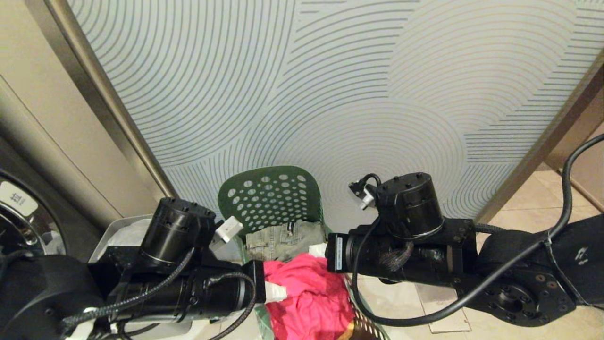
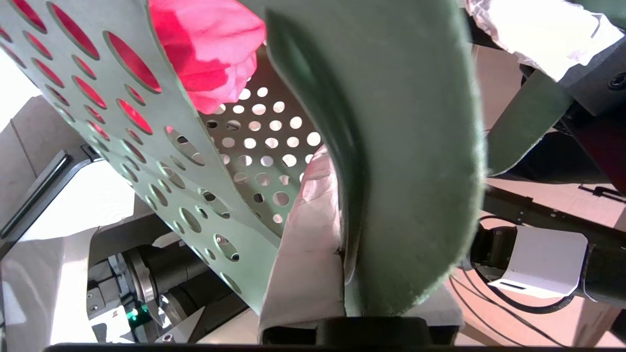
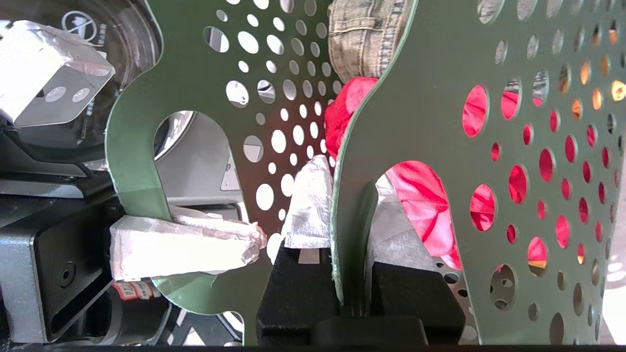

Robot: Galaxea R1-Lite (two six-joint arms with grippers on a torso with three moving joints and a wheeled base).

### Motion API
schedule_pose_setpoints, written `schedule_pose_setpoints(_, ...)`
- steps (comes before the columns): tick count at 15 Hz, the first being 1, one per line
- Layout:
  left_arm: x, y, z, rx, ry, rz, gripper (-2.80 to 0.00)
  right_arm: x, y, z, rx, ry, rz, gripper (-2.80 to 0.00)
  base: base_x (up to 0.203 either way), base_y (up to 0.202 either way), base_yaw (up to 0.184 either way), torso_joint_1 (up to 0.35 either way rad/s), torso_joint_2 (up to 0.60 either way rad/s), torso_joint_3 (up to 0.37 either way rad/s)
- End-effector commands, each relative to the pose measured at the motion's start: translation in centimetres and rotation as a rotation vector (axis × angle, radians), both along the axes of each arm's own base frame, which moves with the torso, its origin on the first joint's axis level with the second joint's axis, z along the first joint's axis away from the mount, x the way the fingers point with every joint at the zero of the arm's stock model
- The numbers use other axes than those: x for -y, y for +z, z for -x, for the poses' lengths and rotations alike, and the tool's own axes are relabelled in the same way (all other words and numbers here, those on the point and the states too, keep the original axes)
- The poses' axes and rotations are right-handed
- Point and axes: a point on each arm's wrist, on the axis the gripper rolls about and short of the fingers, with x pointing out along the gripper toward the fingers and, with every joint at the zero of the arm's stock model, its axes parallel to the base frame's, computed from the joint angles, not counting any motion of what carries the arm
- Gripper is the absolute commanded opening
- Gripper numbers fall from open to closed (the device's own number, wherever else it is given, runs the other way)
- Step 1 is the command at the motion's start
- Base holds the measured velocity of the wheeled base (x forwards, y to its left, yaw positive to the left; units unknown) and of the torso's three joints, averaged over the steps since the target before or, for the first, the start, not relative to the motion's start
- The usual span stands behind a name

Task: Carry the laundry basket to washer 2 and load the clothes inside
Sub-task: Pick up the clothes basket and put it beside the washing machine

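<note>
The green laundry basket (image 1: 271,200) hangs between the two arms, over the tan floor tiles (image 1: 528,208). Inside it lie a bright pink garment (image 1: 306,293) and a grey-green denim piece (image 1: 283,238) (some orange cloth peeks through the holes). The left gripper (image 2: 342,254) pinches one side's rim, and the right gripper (image 3: 349,230) pinches the other.

Matt perforated plastic laundry basket (image 1: 271,198)

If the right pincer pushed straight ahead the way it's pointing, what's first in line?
Likely the pink-red garment: the right pincer, shut on the laundry basket wall, points inward across it toward the left pincer; depth is unclear.
</note>
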Motion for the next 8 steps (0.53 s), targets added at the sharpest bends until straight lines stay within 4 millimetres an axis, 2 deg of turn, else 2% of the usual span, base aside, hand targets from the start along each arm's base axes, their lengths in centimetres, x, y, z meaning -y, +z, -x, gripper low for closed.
schedule_pose_setpoints(1, 0.1, -0.2, -0.1, -0.008, 0.002, -0.001, -2.8, -0.03, -0.18, -0.01, -0.004, 0.0, 0.001, -2.8, 0.0, 0.0, 0.0, 0.0, 0.0, 0.197)
schedule_pose_setpoints(8, 0.32, -0.51, -0.32, -0.016, 0.0, -0.008, -2.8, -0.19, -0.91, -0.18, 0.02, 0.022, 0.044, -2.8, 0.0, 0.0, 0.0, 0.002, 0.0, 0.201)
